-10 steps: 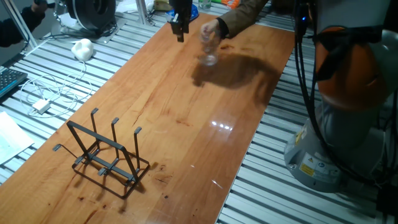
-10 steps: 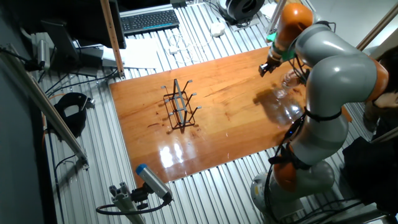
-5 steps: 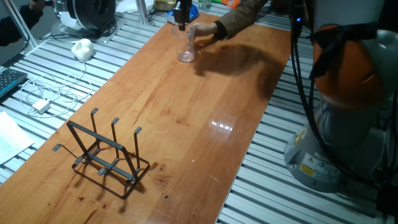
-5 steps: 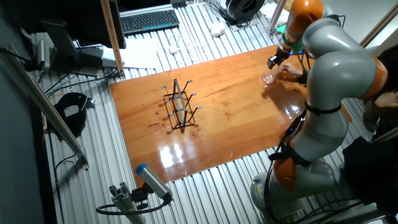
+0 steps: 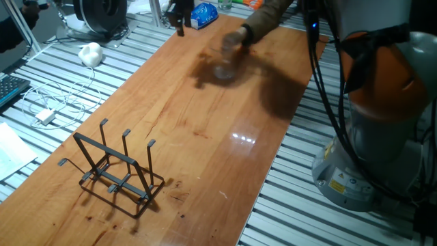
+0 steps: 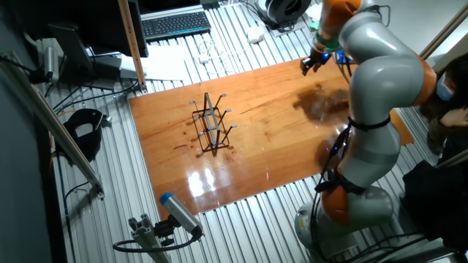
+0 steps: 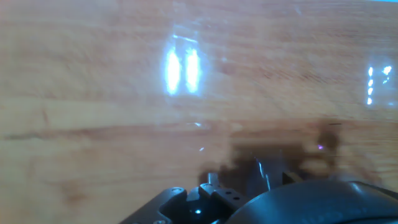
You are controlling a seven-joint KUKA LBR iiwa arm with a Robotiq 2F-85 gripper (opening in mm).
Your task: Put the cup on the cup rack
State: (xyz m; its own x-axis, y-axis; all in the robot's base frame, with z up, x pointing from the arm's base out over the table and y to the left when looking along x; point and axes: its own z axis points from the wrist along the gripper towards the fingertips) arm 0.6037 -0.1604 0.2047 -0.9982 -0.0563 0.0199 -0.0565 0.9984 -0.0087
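The cup (image 5: 223, 60) is a motion-blurred clear tumbler held just above the wooden table (image 5: 205, 137) by a person's hand (image 5: 237, 35). In the other fixed view it is only a smear (image 6: 324, 104). The black wire cup rack (image 5: 116, 171) stands empty at the near left, also seen in the other fixed view (image 6: 210, 128). My gripper (image 5: 179, 22) hangs at the table's far edge, left of the cup and apart from it, empty, its fingers partly spread (image 6: 309, 66). The hand view shows blurred table wood, with my gripper and a dark blurred shape at the bottom.
A person's sleeved arm (image 5: 273, 14) reaches in from the far side. A blue packet (image 5: 203, 14) lies by the far edge. A white object (image 5: 91, 53) and cables (image 5: 48, 102) lie on the slatted bench at the left. The robot base (image 5: 382, 123) stands on the right.
My gripper has swung left along the table's far edge. The person's hand has carried the cup right and toward the table's middle, away from the gripper.
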